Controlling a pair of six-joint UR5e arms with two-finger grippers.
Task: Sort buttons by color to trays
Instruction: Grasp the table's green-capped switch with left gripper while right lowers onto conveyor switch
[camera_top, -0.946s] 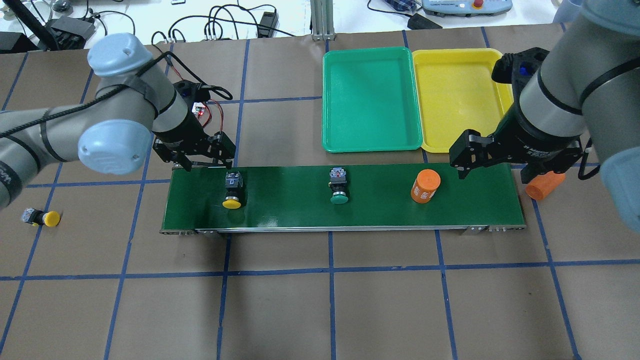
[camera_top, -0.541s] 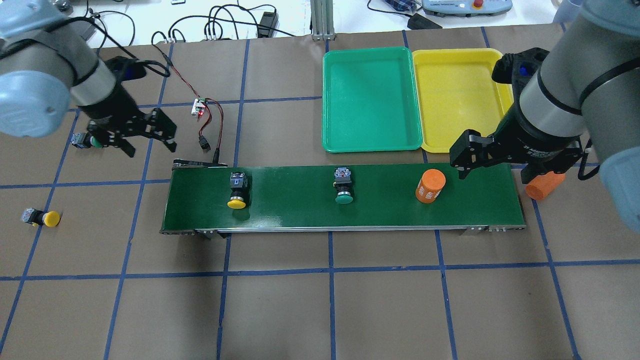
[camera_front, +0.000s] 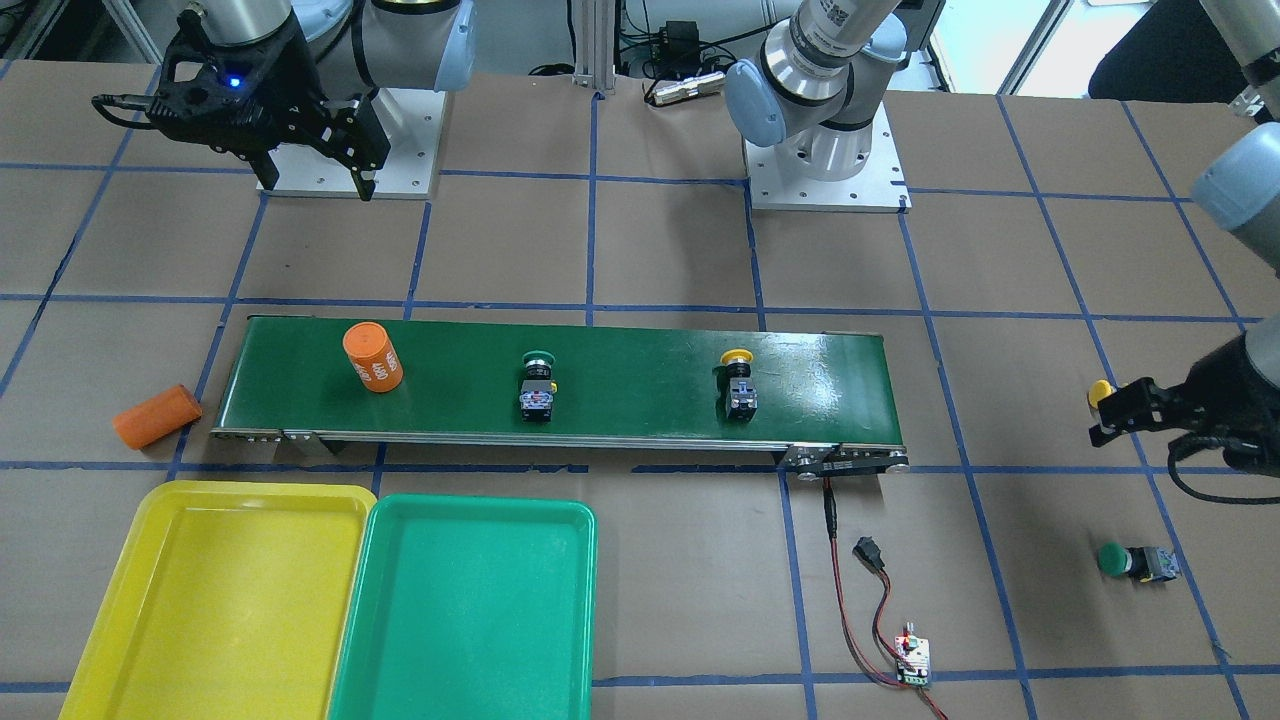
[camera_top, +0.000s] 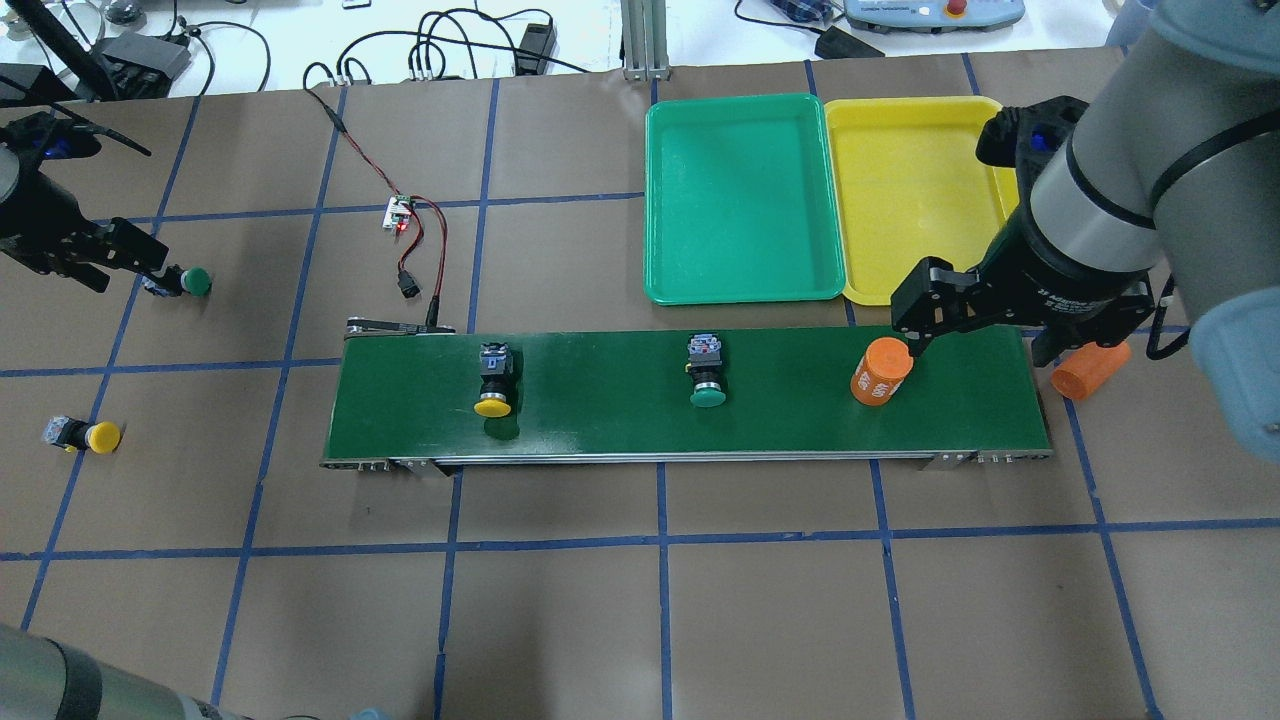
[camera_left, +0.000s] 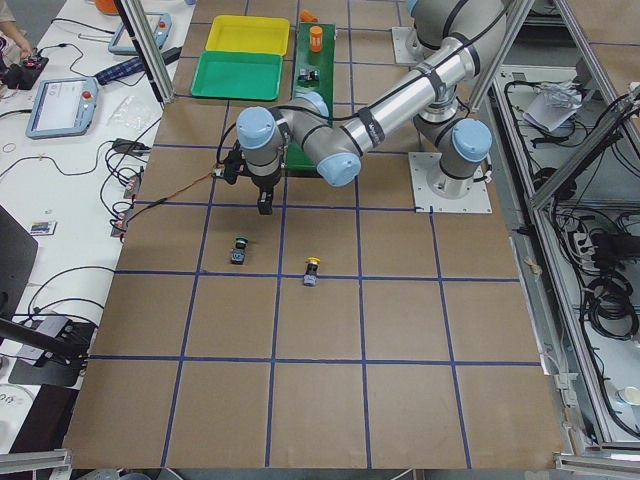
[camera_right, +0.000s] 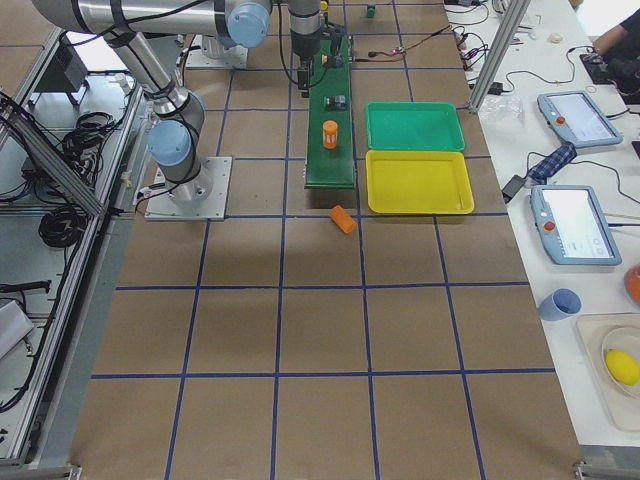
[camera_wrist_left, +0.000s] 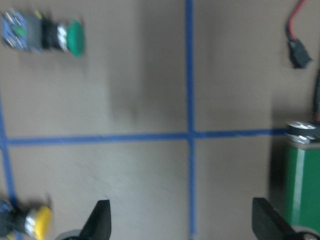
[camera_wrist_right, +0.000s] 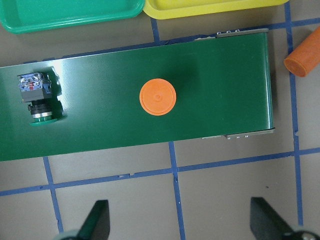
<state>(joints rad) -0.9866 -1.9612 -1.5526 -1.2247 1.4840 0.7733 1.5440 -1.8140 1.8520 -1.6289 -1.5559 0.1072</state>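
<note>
Evidently the left gripper (camera_wrist_left: 181, 217) hangs over bare table with its fingers spread wide and nothing between them. In the left wrist view the loose green button (camera_wrist_left: 47, 37) lies on its side at upper left, and the loose yellow button (camera_wrist_left: 30, 222) sits at lower left. The step in hand looks like picking up one of these. Done well, the gripper would centre over the dark body rather than the rounded cap, turn so the fingers straddle it, and descend straight before closing.

The right gripper (camera_wrist_right: 180, 217) is equally wide and empty. It hovers by the conveyor belt (camera_top: 600, 410), near the upright orange cylinder (camera_top: 880, 371).

There is open table around both loose buttons. The wire (camera_top: 425, 235) and the belt's end lie between them and the trays. The green tray (camera_top: 745, 296) and yellow tray (camera_top: 900, 103) sit at the overhead view's upper right, and neither holds a button yet. The right arm overlaps the yellow tray's right edge there, so a carry to that tray probably needs care.
</note>
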